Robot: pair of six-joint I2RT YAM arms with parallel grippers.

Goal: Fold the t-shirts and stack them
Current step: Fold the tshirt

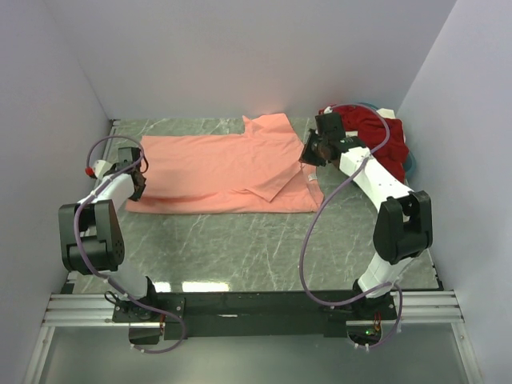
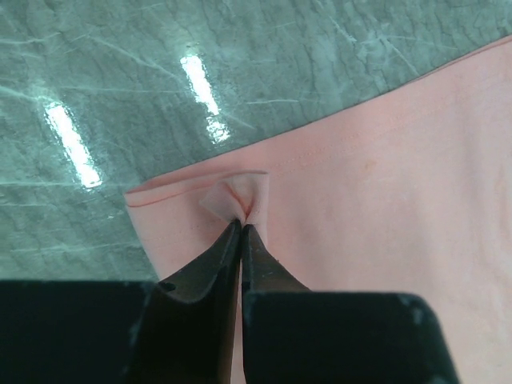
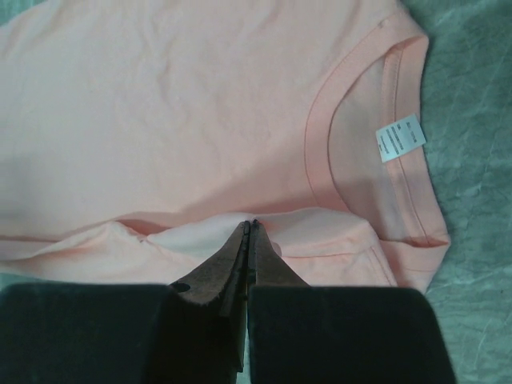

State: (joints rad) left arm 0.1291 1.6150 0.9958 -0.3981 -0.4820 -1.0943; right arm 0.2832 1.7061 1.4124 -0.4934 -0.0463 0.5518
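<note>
Salmon-pink t-shirt [image 1: 216, 168] ×1 | dark red t-shirt [image 1: 372, 128] ×1 | left fingers [image 2: 216, 256], right fingers [image 3: 228, 264]: each pinching the salmon-pink one

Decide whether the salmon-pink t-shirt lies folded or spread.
Mostly spread: the salmon-pink t-shirt lies flat on the table, full length showing, only the near side folded over.

I have the flat t-shirt [image 1: 216, 164] on the table [image 1: 240, 248], across its far half. The left gripper [image 1: 138, 186] is at its left edge, the right gripper [image 1: 310, 152] at its right end. The t-shirt heap [image 1: 386, 134] lies behind the right gripper, in the far-right corner.
</note>
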